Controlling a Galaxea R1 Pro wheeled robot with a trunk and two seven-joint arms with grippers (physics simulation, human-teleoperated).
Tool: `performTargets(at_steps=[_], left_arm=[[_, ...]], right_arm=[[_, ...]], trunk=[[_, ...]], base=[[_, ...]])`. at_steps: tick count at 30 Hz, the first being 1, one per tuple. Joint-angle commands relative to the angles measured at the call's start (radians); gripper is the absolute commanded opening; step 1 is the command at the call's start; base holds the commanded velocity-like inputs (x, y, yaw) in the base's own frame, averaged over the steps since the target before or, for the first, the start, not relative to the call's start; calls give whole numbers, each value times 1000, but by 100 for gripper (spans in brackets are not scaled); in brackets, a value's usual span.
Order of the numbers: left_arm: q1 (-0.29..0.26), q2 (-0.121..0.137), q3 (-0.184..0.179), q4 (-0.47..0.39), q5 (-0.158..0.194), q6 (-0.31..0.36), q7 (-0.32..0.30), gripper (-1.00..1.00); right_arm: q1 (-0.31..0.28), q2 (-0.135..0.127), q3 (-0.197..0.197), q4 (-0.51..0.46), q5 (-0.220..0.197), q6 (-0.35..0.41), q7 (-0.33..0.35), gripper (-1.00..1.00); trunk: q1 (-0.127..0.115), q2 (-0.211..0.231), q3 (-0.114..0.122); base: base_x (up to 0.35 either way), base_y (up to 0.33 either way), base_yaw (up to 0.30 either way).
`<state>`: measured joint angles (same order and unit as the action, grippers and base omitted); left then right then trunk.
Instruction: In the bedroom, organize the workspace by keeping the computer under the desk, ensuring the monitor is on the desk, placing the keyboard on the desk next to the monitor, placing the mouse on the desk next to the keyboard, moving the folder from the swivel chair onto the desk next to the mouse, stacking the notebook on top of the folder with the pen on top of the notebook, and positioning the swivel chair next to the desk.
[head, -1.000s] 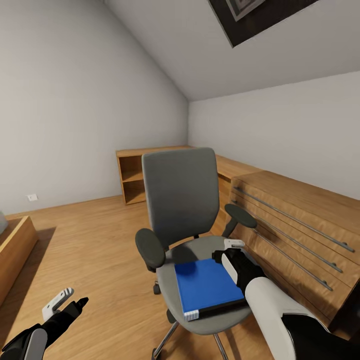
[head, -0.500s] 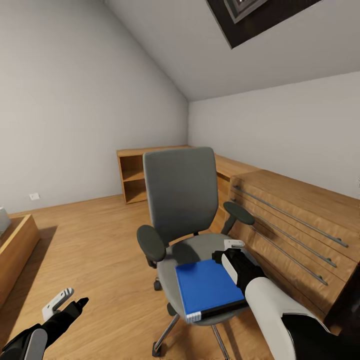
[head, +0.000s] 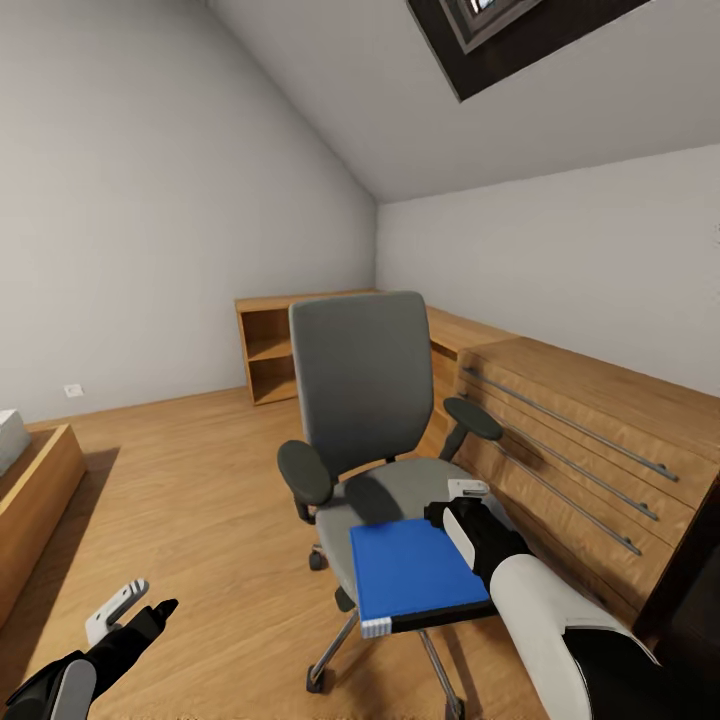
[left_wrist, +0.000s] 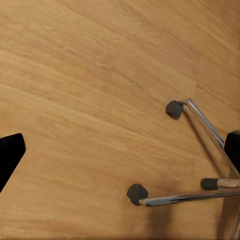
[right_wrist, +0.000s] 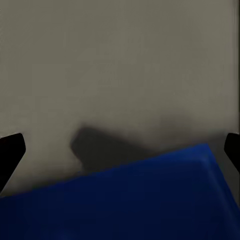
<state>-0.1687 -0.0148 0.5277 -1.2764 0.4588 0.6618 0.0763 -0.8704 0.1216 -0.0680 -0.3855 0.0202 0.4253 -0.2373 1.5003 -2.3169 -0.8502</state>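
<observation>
The grey swivel chair (head: 365, 380) stands in front of me on the wood floor, its back toward the far wall. The blue folder (head: 410, 570) is level just above the seat's front, overhanging the front edge. My right gripper (head: 455, 512) is open at the folder's far right corner. The right wrist view looks over the folder's blue cover (right_wrist: 125, 200) onto the grey seat (right_wrist: 120, 65). My left gripper (head: 135, 610) hangs open low at the left over bare floor, and its wrist view looks down on the chair's chrome legs and casters (left_wrist: 200, 120).
A light-wood open-shelf cabinet (head: 270, 345) stands against the back wall. A long wood drawer unit (head: 580, 420) runs along the right, close to the chair's armrest. A low wooden frame (head: 30, 500) sits at the left. Open floor lies between it and the chair.
The view has shifted a little. The folder has stayed by my right gripper while the chair seat has drawn back beneath it, so the folder now overhangs the seat's front.
</observation>
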Motion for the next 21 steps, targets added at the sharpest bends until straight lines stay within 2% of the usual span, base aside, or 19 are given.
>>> performTargets(at_steps=[1,16,21], left_arm=[[-1,-1,1,-2,11,5,8,100],[-1,-1,1,-1,11,5,8,100],[0,-1,1,-1,11,5,8,100]], right_arm=[[1,1,-7,0,-8,4,0,100],[1,1,-7,0,-6,3,0,100],[1,1,-7,0,-6,4,0,100]], trunk=[[0,0,-1],[0,0,-1],[0,0,-1]], base=[[-91,0,0],[-17,0,0],[-176,0,0]])
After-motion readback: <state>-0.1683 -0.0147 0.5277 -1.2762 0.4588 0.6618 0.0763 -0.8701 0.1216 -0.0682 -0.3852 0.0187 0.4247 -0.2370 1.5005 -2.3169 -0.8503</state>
